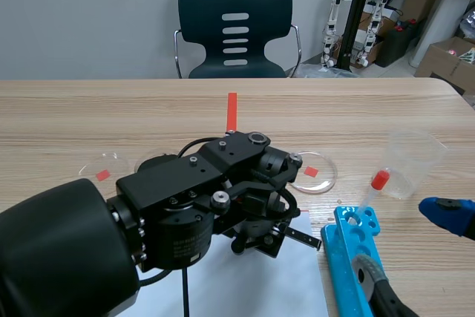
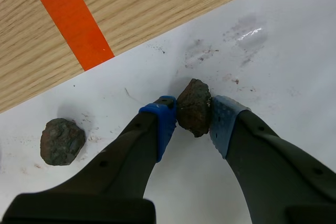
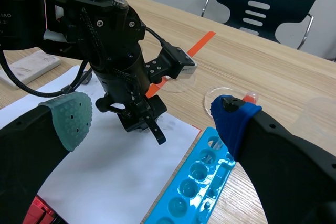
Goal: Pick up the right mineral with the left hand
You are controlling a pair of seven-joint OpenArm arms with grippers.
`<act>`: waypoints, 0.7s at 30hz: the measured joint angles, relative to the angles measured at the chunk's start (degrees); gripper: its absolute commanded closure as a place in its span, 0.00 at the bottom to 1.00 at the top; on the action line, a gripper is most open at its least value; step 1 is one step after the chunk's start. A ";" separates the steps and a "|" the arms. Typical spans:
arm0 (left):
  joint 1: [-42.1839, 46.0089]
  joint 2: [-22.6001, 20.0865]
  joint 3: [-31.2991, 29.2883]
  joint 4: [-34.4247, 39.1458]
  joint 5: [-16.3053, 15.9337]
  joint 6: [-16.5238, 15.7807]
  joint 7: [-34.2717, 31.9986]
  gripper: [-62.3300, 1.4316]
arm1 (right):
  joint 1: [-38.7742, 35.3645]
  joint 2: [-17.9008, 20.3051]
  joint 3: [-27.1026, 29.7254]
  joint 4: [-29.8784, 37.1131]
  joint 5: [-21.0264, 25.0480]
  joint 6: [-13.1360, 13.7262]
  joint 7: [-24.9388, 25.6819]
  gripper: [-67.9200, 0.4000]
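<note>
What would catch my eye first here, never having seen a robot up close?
Most likely the bulky black left arm filling the near side of the table. Its blue-tipped fingers are shut on a dark rock, white paper beneath, with a second rock lying apart beside them. A bright blue rack sits by the paper's right edge.

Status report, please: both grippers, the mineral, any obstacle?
Left gripper shut on the right mineral, over white paper. Right gripper open, holds nothing. Other mineral lies apart; nothing in the way.
</note>
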 measured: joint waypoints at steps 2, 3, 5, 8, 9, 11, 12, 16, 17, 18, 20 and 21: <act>0.00 0.00 0.00 0.00 0.00 0.00 0.00 0.75 | 0.00 0.00 0.00 0.00 0.00 0.00 0.00 0.30; 0.00 0.00 0.00 0.00 0.00 0.00 -0.02 0.75 | 0.00 0.00 0.00 0.00 0.00 0.00 0.00 0.30; 0.00 0.00 0.00 0.00 0.00 0.00 -0.02 0.75 | 0.00 0.00 0.00 0.00 0.00 0.00 0.00 0.30; 0.00 0.00 0.00 0.00 0.15 0.00 -0.07 0.75 | 0.00 0.00 0.00 0.00 0.00 0.00 0.00 0.30; 0.02 0.00 0.00 0.00 0.15 0.00 -0.15 0.75 | 0.00 0.00 0.00 0.00 0.00 0.00 0.00 0.30; 0.07 0.00 0.00 0.00 0.15 0.00 -0.28 0.75 | 0.00 0.00 0.00 0.00 0.00 0.00 0.00 0.30; 0.13 0.00 0.00 0.00 0.15 0.00 -0.39 0.75 | 0.00 0.00 0.00 0.00 0.00 0.00 0.00 0.30; 0.22 0.02 0.00 0.00 0.22 0.00 -0.66 0.75 | 0.00 0.00 0.00 0.00 0.00 0.00 0.00 0.30; 0.22 0.02 0.00 0.00 0.22 0.00 -0.66 0.75 | 0.00 0.00 0.00 0.00 0.00 0.00 0.00 0.30; 0.22 0.02 0.00 0.00 0.22 0.00 -0.66 0.75 | 0.00 0.00 0.00 0.00 0.00 0.00 0.00 0.30; 0.22 0.02 0.00 0.00 0.22 0.00 -0.68 0.75 | 0.00 0.00 0.00 0.00 0.00 0.00 0.00 0.30; 0.22 0.02 0.00 0.00 0.22 0.00 -0.68 0.75 | 0.00 0.00 0.00 0.00 0.00 0.00 0.00 0.30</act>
